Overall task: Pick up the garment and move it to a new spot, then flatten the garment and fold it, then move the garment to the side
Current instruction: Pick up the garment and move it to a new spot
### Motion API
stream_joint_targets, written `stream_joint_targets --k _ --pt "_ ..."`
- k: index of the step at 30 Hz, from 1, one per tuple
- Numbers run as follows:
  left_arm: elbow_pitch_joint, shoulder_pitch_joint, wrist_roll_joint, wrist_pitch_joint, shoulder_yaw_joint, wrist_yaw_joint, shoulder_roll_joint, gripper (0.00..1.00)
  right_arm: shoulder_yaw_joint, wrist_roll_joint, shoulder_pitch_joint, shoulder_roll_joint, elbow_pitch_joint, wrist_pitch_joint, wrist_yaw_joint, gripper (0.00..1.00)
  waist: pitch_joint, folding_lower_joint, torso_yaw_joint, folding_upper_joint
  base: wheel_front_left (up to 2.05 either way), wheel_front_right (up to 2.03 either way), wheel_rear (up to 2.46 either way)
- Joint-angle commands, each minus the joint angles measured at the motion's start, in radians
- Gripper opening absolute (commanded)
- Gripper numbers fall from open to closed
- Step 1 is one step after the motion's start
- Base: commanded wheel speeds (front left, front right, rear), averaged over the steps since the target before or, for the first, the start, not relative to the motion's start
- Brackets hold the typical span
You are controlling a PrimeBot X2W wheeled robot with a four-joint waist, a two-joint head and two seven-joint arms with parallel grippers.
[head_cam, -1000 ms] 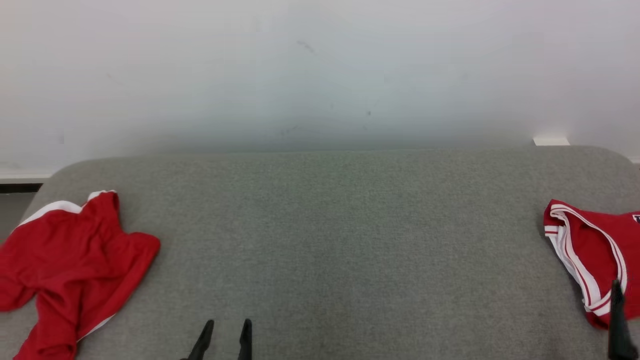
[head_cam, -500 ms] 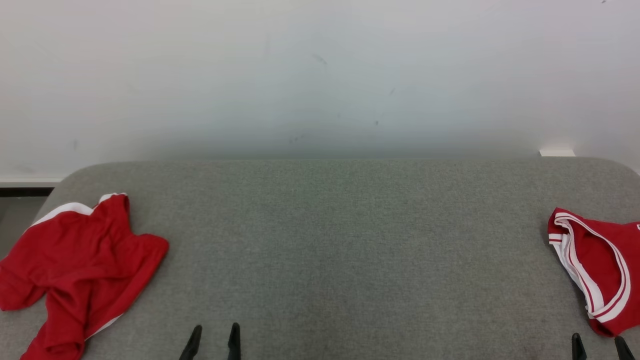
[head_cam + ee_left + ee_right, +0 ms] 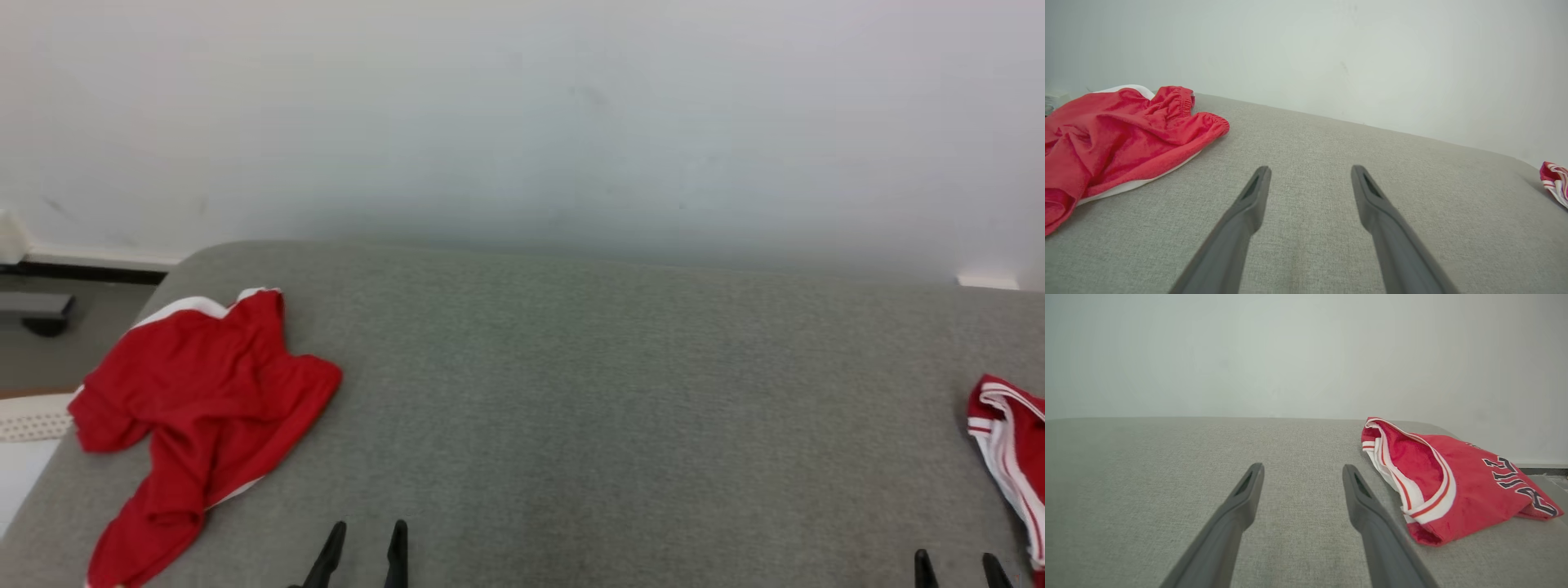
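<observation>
- The whole head view has shifted since half a second ago, so the camera has turned; nothing on the worktop (image 3: 612, 392) itself has moved.
- The shorts (image 3: 204, 400) now sit further from the left edge of the head view, and a strip of floor (image 3: 49, 359) appears beside them. They lie at the left end of the worktop, near its far left corner. They are red with white trim, crumpled and unfolded, and one leg points toward the robot.
- The left end effector (image 3: 369, 527) is empty, with its fingers spread wide as before. It is just right of the shorts and not touching them, and it points at the bare grey cloth.
- The middle of the worktop is bare, with a pale wall (image 3: 522, 122) behind.
- The right end effector (image 3: 954, 557) is also wide and empty, low at the bottom edge as before.
- The jersey (image 3: 1008, 457) is now cut more by the right edge. It is red with white and red striped trim and dark letters. It lies bunched at the right end, just beside the right fingers and apart from them.
</observation>
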Motion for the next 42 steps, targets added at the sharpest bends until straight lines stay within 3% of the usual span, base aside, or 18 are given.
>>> stream_joint_targets --k 1,9,16,24,33,37,42 --pt "0.002 0.001 0.003 0.000 0.002 0.000 0.004 1.00 0.007 0.006 0.012 0.001 0.003 0.000 -0.002 1.00 -0.007 0.0001 0.073 0.0000 0.00 0.00 0.00" --pt "-0.003 0.038 0.006 0.000 0.029 0.004 0.004 1.00 0.091 0.020 0.003 0.000 0.007 0.001 -0.002 1.00 -0.016 0.0001 0.276 0.0000 0.00 0.00 0.00" --pt "-0.020 0.066 -0.006 0.000 0.053 0.008 0.004 1.00 0.118 0.020 -0.004 0.000 0.014 0.000 -0.002 1.00 -0.019 0.0001 0.351 0.0000 0.00 0.00 0.00" --pt "-0.044 0.037 -0.006 0.000 0.099 0.007 0.004 1.00 0.122 0.000 -0.016 -0.001 0.003 0.001 -0.002 1.00 0.026 0.0001 0.301 0.0000 0.00 0.00 0.00" --pt "-0.035 -0.198 0.003 0.000 0.199 -0.021 0.014 1.00 0.091 -0.067 -0.115 -0.053 -0.057 0.001 -0.002 1.00 0.284 0.0001 0.210 0.0000 0.00 0.00 0.00" --pt "0.064 -0.374 -0.007 0.036 0.229 -0.017 0.059 1.00 0.072 -0.069 -0.170 -0.103 -0.090 0.001 -0.002 1.00 0.400 0.0001 0.178 0.0000 0.00 0.00 0.00" --pt "0.201 -0.561 0.011 0.189 0.244 0.005 0.144 1.00 0.053 -0.066 -0.217 -0.142 -0.114 0.000 -0.002 1.00 0.487 0.0001 0.152 0.0000 0.00 0.00 0.00"
